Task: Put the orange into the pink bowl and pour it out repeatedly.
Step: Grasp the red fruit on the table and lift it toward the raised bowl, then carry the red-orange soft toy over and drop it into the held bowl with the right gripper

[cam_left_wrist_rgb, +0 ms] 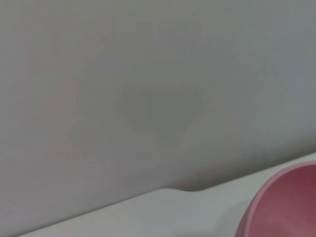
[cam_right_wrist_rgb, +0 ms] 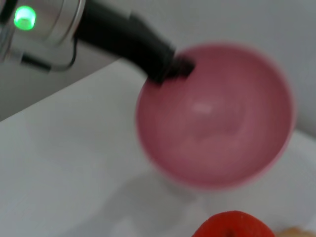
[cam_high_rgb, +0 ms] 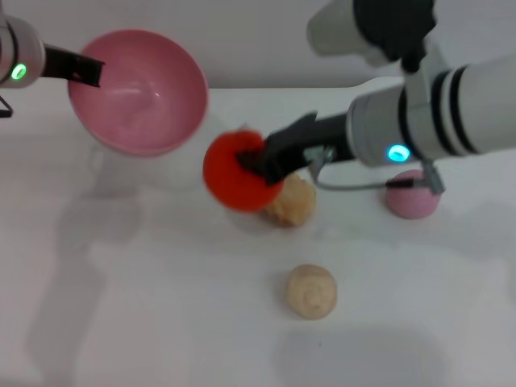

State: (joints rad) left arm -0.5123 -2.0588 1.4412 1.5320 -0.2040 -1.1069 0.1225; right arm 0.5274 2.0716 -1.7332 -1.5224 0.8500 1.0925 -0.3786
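Note:
The pink bowl point(cam_high_rgb: 139, 90) hangs above the table at the upper left, tilted so its empty inside faces forward; my left gripper point(cam_high_rgb: 87, 72) is shut on its rim. The right wrist view shows the same bowl point(cam_right_wrist_rgb: 215, 116) with the left gripper point(cam_right_wrist_rgb: 170, 69) clamped on its edge. The left wrist view shows only a slice of the bowl point(cam_left_wrist_rgb: 289, 205). The red-orange orange point(cam_high_rgb: 236, 171) is held off the table in the middle, my right gripper point(cam_high_rgb: 260, 161) shut on it, to the right of and lower than the bowl. The top of the orange point(cam_right_wrist_rgb: 232, 226) shows in the right wrist view.
A tan lumpy toy point(cam_high_rgb: 292, 201) lies below the orange. A beige ball point(cam_high_rgb: 311, 291) rests nearer the front. A pale pink ball point(cam_high_rgb: 413, 196) sits at the right under my right arm. The white table point(cam_high_rgb: 161, 306) ends at a grey wall behind.

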